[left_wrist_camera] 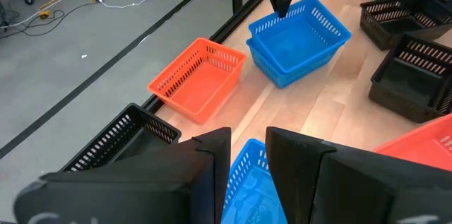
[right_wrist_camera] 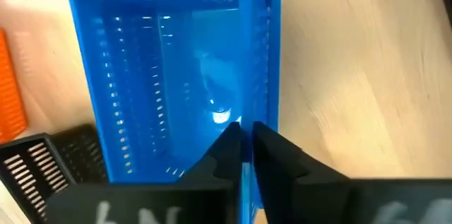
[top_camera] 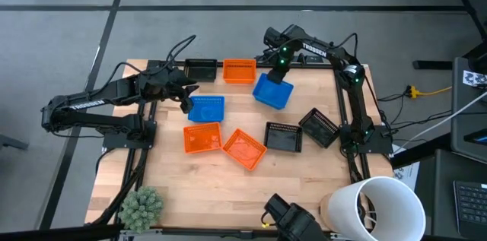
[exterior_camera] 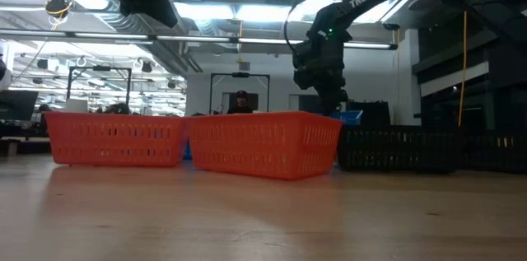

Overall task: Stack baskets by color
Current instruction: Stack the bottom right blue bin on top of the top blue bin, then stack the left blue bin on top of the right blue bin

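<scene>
Two blue baskets [left_wrist_camera: 296, 37] sit nested on the table near its far edge, the upper one slightly askew. My right gripper [right_wrist_camera: 246, 146] comes down on the upper one's wall and is shut on it. A single blue basket [top_camera: 205, 109] lies left of centre. My left gripper [left_wrist_camera: 247, 153] hovers open above its left end, touching nothing. One orange basket [top_camera: 239, 70] and one black basket [top_camera: 200, 68] stand at the far edge. Two orange baskets [top_camera: 202, 138] [top_camera: 244, 148] and two black ones [top_camera: 283, 136] [top_camera: 319, 127] lie nearer the middle. My right gripper pinches the rim of the upper blue basket's far wall [right_wrist_camera: 247, 121], one finger inside the basket and one outside. The fingers [left_wrist_camera: 281, 5] come from above, pointing steeply down. The basket sits inside the lower blue basket, which rests on the table.
A large white bucket [top_camera: 380, 207] stands at the near right corner and a fuzzy green plant [top_camera: 141, 206] at the near left corner. Black frame rails [top_camera: 346, 119] run along the table's sides. Bare wood lies along the near edge.
</scene>
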`<action>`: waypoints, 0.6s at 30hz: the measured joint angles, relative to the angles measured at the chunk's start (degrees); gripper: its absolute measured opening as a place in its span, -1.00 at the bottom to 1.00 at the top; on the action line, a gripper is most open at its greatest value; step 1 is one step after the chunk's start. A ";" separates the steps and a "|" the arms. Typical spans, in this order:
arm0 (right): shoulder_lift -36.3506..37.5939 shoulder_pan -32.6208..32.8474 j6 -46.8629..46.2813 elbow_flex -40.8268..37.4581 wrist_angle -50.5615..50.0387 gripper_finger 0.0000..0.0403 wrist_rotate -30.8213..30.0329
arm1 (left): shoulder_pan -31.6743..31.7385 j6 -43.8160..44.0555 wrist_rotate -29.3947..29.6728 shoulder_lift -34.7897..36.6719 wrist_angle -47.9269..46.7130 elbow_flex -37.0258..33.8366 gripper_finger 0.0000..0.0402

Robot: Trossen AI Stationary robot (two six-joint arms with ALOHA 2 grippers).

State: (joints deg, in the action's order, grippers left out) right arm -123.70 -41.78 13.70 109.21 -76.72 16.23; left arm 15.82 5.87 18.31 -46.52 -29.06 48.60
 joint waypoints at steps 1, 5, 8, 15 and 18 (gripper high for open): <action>0.00 0.00 0.00 0.09 0.04 -0.77 0.00 | 0.01 0.00 0.01 0.00 0.00 0.00 -0.59; -0.02 0.00 -0.11 2.33 -1.23 -0.71 0.02 | 0.01 0.00 0.01 0.00 0.00 0.00 -0.59; -0.02 0.01 -1.30 4.71 -2.44 -0.70 0.12 | 0.01 0.00 0.01 0.00 0.00 0.00 -0.59; -0.02 3.89 -1.38 10.08 2.98 -0.69 18.81 | 0.01 0.00 0.01 0.00 0.00 0.00 -0.59; -0.02 8.92 -1.78 10.14 13.15 -0.69 21.71 | 0.03 0.00 0.01 0.00 0.00 0.00 -0.59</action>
State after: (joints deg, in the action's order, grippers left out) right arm -123.72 -32.86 11.92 119.35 -63.57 37.94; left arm 15.86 5.87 18.33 -46.52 -29.06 48.60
